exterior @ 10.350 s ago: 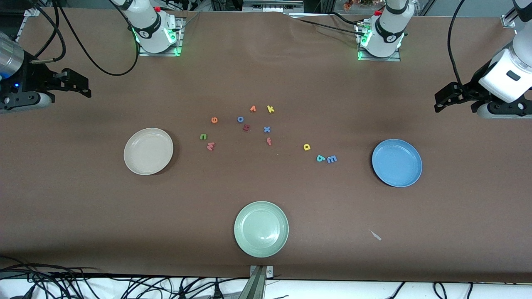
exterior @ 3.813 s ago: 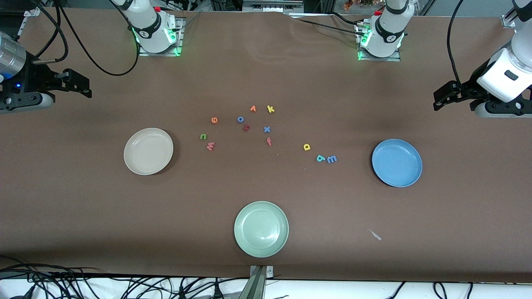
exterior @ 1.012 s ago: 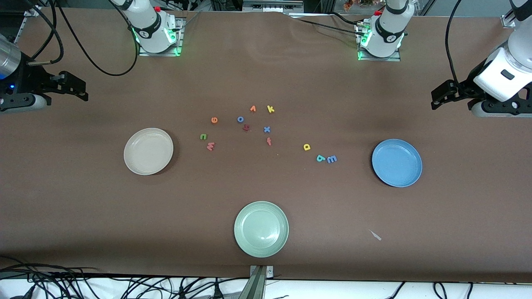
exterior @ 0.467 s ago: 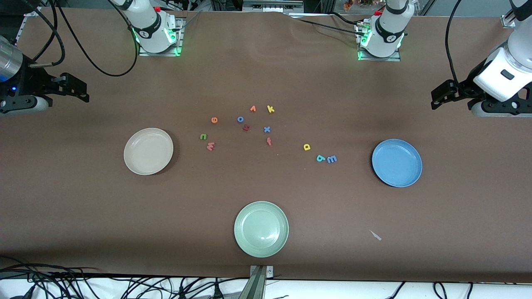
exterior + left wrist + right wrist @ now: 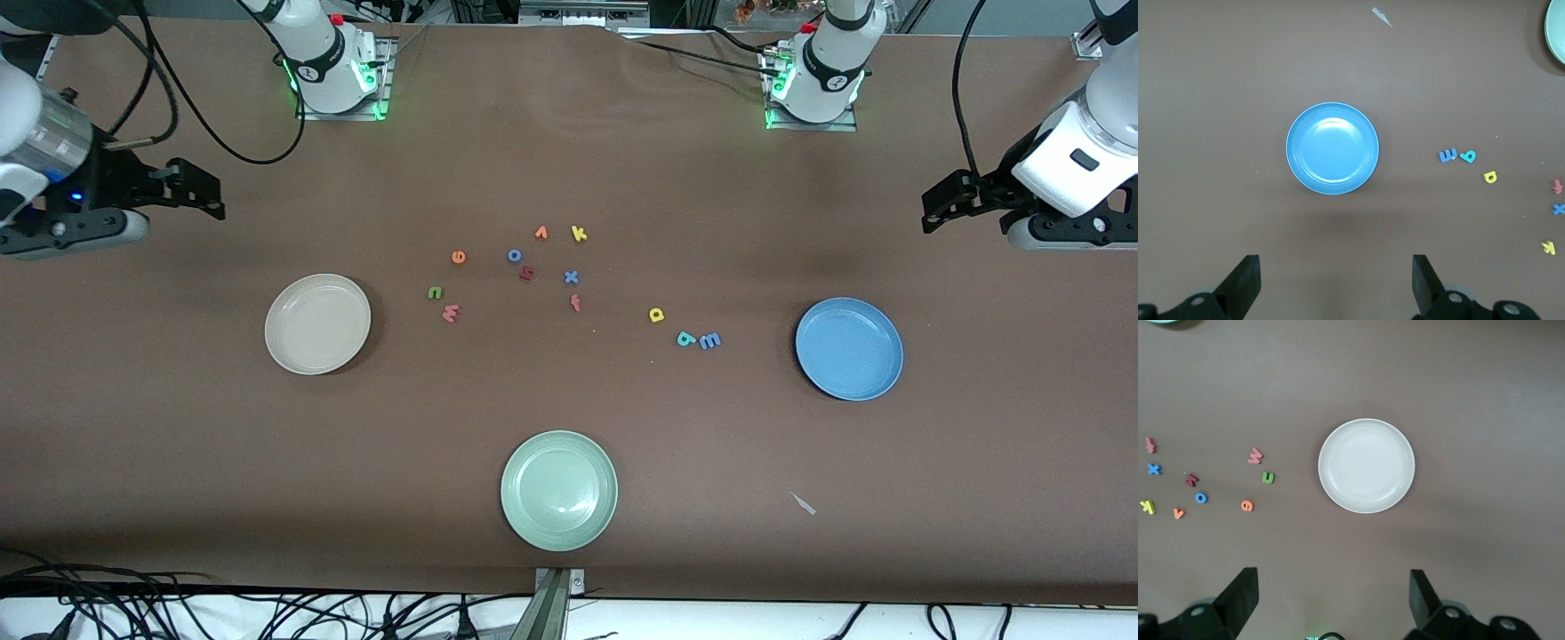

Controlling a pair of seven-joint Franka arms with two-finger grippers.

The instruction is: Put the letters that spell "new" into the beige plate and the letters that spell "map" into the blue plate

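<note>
The beige plate [image 5: 317, 324] [image 5: 1366, 465] lies toward the right arm's end, the blue plate [image 5: 849, 348] [image 5: 1332, 148] toward the left arm's end. Beside the beige plate lie the green "n" [image 5: 435, 292] [image 5: 1268, 477], orange "e" [image 5: 458, 257] [image 5: 1247, 505] and pinkish "w" [image 5: 451, 312] [image 5: 1255, 455]. Closer to the blue plate lie the yellow "p" [image 5: 656, 314] [image 5: 1490, 177], teal "a" [image 5: 685, 338] [image 5: 1467, 157] and blue "m" [image 5: 709, 340] [image 5: 1447, 155]. My right gripper [image 5: 203, 188] [image 5: 1333, 583] hangs open and empty above the table by the beige plate. My left gripper [image 5: 932, 212] [image 5: 1337, 270] waits open and empty by the blue plate.
A pale green plate [image 5: 558, 490] sits near the front camera's edge. Other letters lie mid-table: blue "o" [image 5: 514, 255], orange "v" [image 5: 540, 233], yellow "k" [image 5: 579, 234], blue "x" [image 5: 571, 277], red "f" [image 5: 575, 303] and a dark red one [image 5: 526, 274]. A small scrap [image 5: 804, 504] lies near the blue plate.
My right gripper has shifted a little toward the middle of the table. The left arm, the plates and the letters have not moved.
</note>
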